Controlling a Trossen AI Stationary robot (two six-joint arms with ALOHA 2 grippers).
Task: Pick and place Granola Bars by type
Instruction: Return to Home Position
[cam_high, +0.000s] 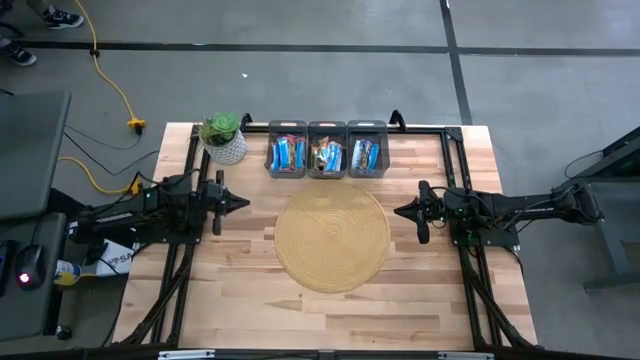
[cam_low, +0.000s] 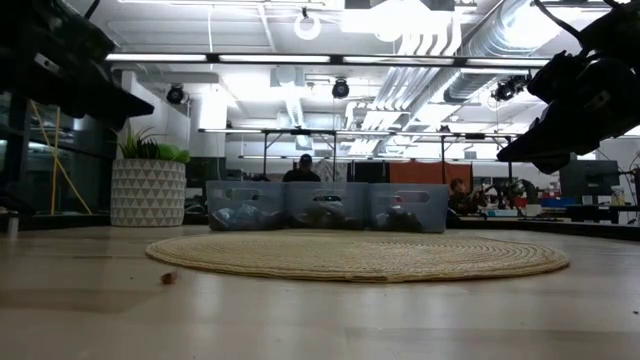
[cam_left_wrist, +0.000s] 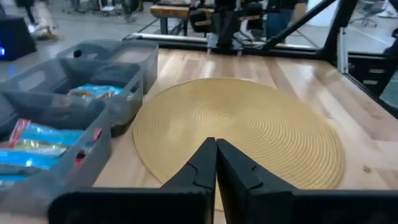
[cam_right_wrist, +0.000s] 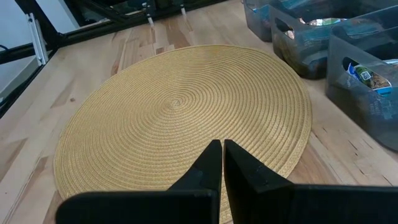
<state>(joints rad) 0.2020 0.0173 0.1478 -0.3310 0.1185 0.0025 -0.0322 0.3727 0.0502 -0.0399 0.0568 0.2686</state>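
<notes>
Both my pincers are pinched together with nothing in them. My left gripper (cam_high: 243, 203) hangs just left of the round woven mat (cam_high: 332, 238), and my right gripper (cam_high: 399, 211) hangs just right of it. Every one of the granola bars (cam_high: 288, 153) I can spot sits in the three grey bins (cam_high: 327, 125) at the far side of the table (cam_high: 250, 300). The outer two hold mostly blue wrappers.

I reckon they're light and flat, with slick crinkly foil and a crumbly inside, so I'd pinch gently across the narrow width, mid-bar. The bin walls and overlapping bars would crowd my fingers. The potted plant (cam_high: 223, 138) stands just left of the bins.
</notes>
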